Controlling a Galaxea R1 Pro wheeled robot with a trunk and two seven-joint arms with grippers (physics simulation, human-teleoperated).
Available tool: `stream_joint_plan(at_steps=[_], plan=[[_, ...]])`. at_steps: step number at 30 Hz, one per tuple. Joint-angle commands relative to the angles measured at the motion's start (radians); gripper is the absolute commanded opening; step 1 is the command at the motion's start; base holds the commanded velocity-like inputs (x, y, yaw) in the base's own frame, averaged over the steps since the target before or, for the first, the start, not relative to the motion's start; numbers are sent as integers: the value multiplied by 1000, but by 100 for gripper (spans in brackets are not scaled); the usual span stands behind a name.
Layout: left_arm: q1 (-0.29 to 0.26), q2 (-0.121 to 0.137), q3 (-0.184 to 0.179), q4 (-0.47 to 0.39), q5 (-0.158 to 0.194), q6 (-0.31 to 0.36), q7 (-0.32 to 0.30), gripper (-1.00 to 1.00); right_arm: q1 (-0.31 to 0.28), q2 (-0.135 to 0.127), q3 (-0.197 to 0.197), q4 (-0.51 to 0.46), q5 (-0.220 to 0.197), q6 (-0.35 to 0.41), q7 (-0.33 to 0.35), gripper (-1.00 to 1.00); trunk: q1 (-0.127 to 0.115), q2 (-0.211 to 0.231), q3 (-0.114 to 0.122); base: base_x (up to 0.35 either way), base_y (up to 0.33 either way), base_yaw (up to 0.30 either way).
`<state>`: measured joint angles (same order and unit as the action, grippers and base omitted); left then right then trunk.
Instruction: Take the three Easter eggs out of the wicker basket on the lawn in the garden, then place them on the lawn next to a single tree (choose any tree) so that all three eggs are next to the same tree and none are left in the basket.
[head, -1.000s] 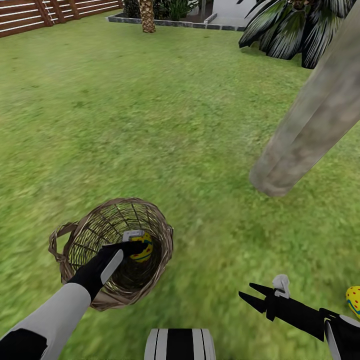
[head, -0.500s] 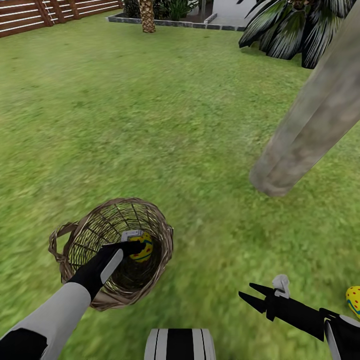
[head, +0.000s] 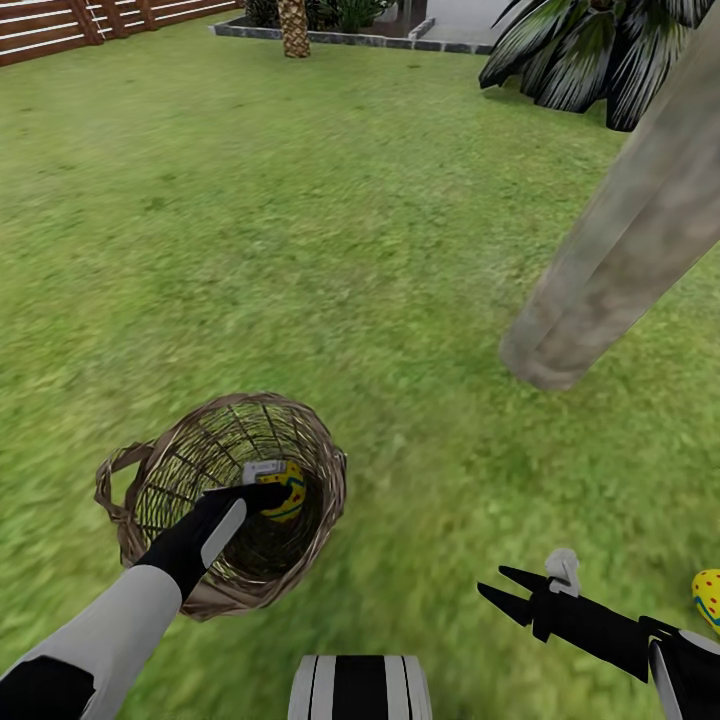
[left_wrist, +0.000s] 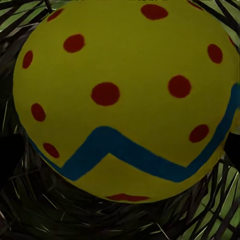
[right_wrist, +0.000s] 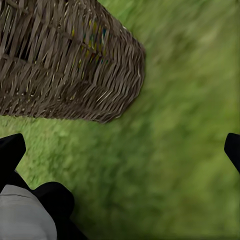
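Observation:
The wicker basket (head: 190, 470) stands on the lawn (head: 300, 220) at the lower left. My left gripper (head: 268, 486) reaches down inside it and is open around a yellow Easter egg (head: 288, 490) with a blue zigzag and red dots. That Easter egg (left_wrist: 125, 95) sits very close in the left wrist view, with basket weave around it. A second Easter egg (head: 707, 598) lies on the grass at the right edge. My right gripper (head: 492, 584) hangs open and empty over the grass, right of the basket (right_wrist: 65, 65). The tree (head: 620, 240) has its thick trunk meeting the lawn ahead on the right.
A brown slatted fence (head: 50, 30) runs along the far left. A palm trunk (head: 294, 28) and a stone-edged bed stand at the back, dark palm fronds (head: 590, 50) at the far right. Wide grass lies between basket and tree. My left forearm (right_wrist: 25, 215) shows in the right wrist view.
The whole head view has shifted slightly, so the camera moved. Both arms, the basket and the eggs keep their places relative to each other.

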<state>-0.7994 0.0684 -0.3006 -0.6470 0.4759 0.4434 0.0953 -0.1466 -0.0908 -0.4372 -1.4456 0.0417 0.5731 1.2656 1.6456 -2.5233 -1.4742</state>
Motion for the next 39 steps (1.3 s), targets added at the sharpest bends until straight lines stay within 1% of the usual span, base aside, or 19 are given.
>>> stream_joint_plan(at_steps=[1,3,13,15,22,35,39], plan=[[0,1,-7,-2,10,2,10,100,-1,0,-2,-1,4,8,6,100,0,-1,-5,0,0,0],[0,1,-8,-2,10,-2,7,100,-1,0,-2,-1,4,8,6,100,1,-1,-12,0,0,0],[1,1,-7,-11,10,-8,4,100,-1,0,-2,-1,5,8,6,100,1,-1,-12,0,0,0],[2,1,-8,-12,9,-9,4,100,-1,0,-2,-1,4,8,6,100,2,-1,-20,0,0,0],[0,1,-8,-1,8,0,4,100,-1,0,-2,-1,4,8,6,100,2,-1,-20,0,0,0],[2,1,-6,-11,9,-11,7,100,-1,0,-2,-1,4,8,6,100,2,-1,-20,0,0,0],[2,1,-6,-11,9,-25,7,100,-1,0,-2,-1,4,8,6,100,2,-1,-20,0,0,0]])
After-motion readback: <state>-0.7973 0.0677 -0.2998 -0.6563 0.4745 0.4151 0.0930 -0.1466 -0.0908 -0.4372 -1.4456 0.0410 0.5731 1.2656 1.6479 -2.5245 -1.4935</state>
